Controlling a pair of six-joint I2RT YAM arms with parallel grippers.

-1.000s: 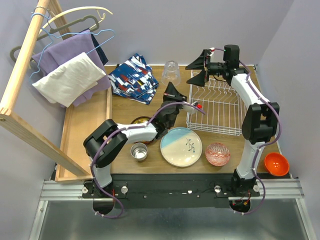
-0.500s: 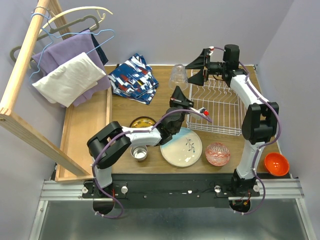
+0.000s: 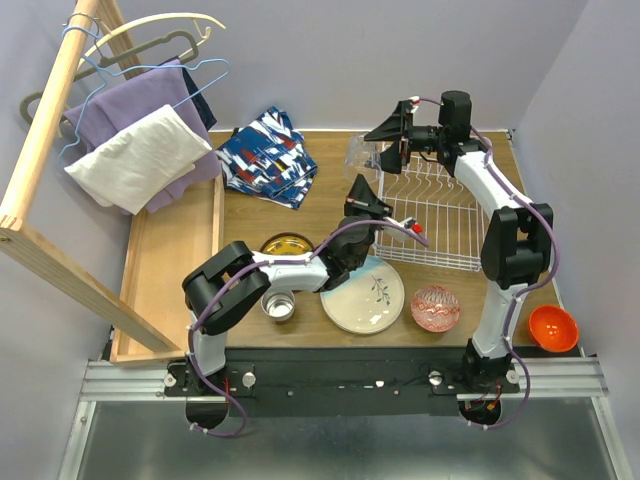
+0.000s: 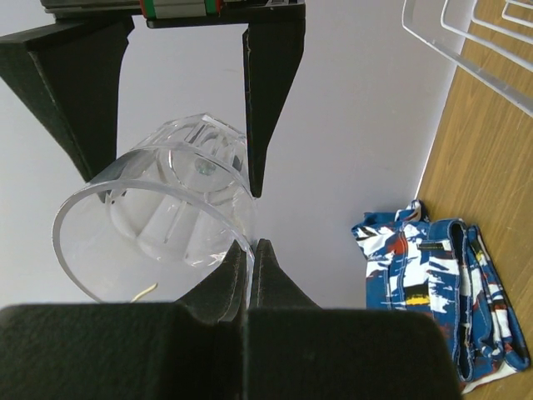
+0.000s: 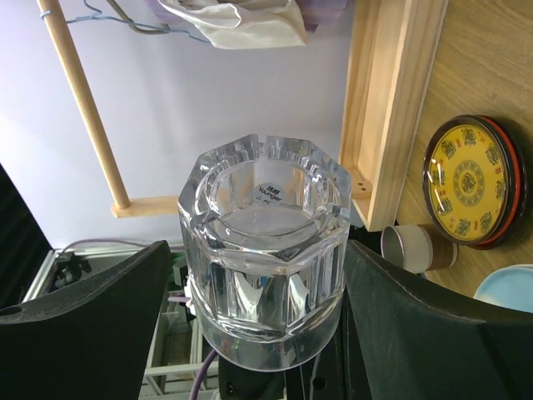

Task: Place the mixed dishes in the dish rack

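The clear glass (image 3: pixel 362 155) hangs in the air at the far left corner of the white wire dish rack (image 3: pixel 430 215). My left gripper (image 3: pixel 357 185) is shut on its rim, as the left wrist view (image 4: pixel 248 254) shows, with the glass (image 4: pixel 166 217) above my fingertips. My right gripper (image 3: pixel 387 142) is open, and its fingers straddle the glass base (image 5: pixel 265 250) with small gaps. On the table lie the pale plate with a sprig (image 3: pixel 362 293), a red-patterned bowl (image 3: pixel 435 307), an orange bowl (image 3: pixel 553 328), a steel cup (image 3: pixel 278 304) and a dark red-yellow plate (image 3: pixel 285 243).
The patterned cloth (image 3: pixel 268 155) lies at the back left of the table. A wooden rail (image 3: pixel 40 150) with hangers and hung clothes (image 3: pixel 140 140) stands at the left, over a wooden tray (image 3: pixel 170 260). The rack holds no dishes.
My left gripper has carried the glass a little to the right, to the rack corner. My right gripper has hardly moved, and its fingers now straddle the glass.
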